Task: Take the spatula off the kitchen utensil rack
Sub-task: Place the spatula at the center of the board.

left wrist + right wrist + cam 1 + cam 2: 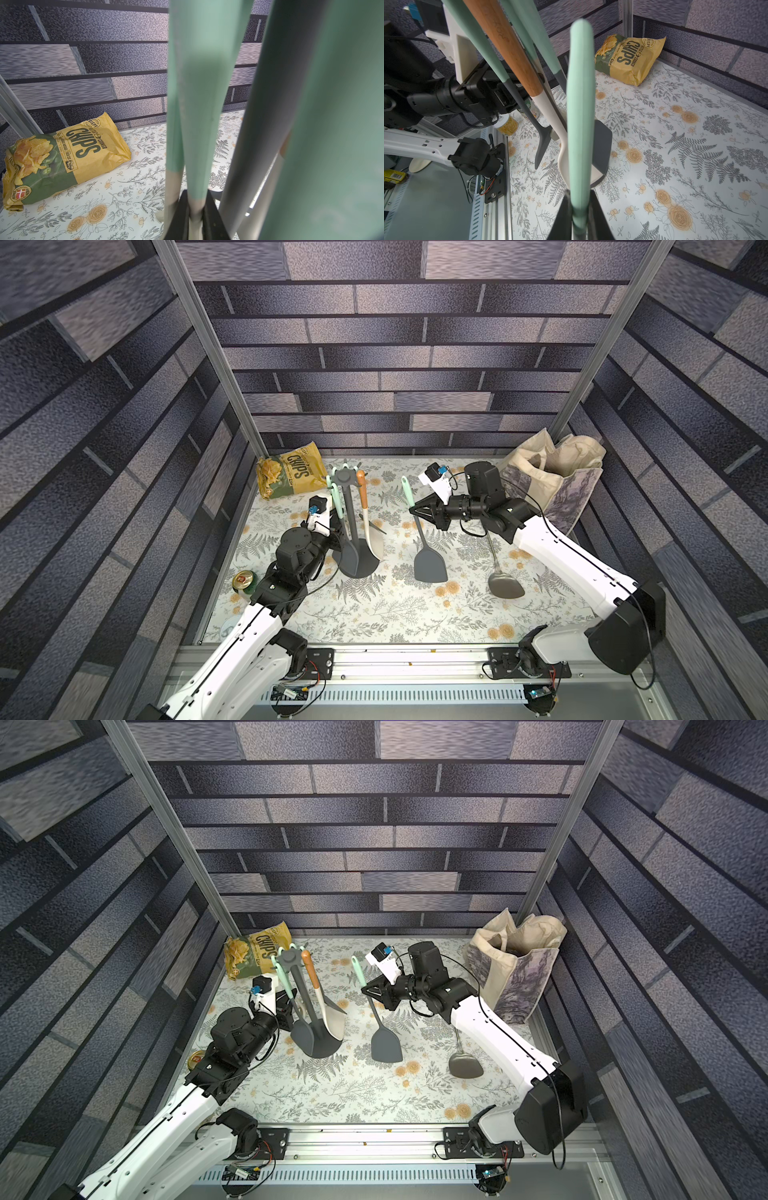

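Note:
The spatula (429,566), mint handle and dark grey blade, hangs blade down to the right of the kitchen utensil rack (351,526), clear of its hooks. My right gripper (411,510) is shut on its handle (580,104), as the right wrist view (580,220) shows. The rack (320,1048) stands upright with a mint-handled utensil (338,506) and a wood-handled white turner (365,510) hanging from it. My left gripper (196,216) is shut on the lower end of that mint handle (197,124), beside the grey pole (249,155).
A chips bag (291,477) lies at the back left and a cloth tote bag (557,481) stands at the back right. A metal turner (505,583) lies on the floral cloth under my right arm. A can (243,580) stands by my left arm.

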